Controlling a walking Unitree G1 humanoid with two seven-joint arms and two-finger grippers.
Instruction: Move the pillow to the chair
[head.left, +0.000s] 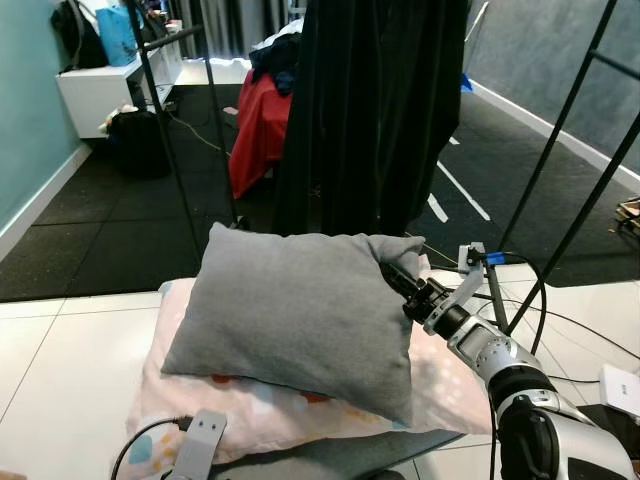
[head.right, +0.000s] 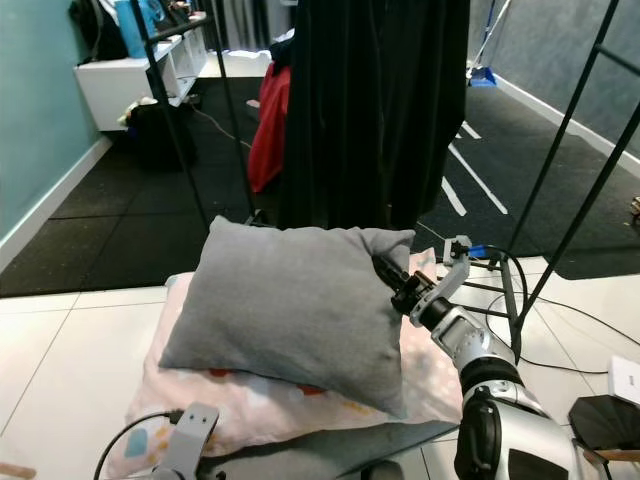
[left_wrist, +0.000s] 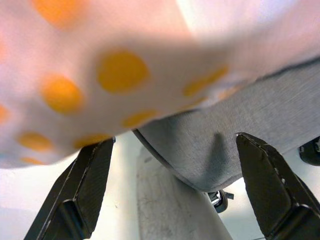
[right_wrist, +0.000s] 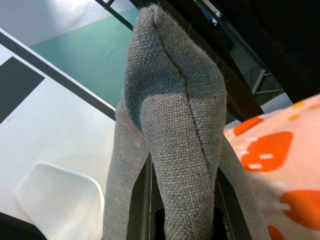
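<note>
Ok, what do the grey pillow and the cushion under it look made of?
Grey pillow: coarse woven fabric, matte; the right wrist view shows the weave and a stitched seam where the right gripper pinches it. Cushion: smoother, thin pale-pink printed cloth with orange shapes, probably cotton.

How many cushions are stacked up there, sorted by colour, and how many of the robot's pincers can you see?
Grey pillow: 1, held at its edge by the right pincer
Pink patterned pillow: 1, lying underneath
Pincers: 2, the right one and the left pincer, open close to the pink patterned pillow
Total: 4
</note>
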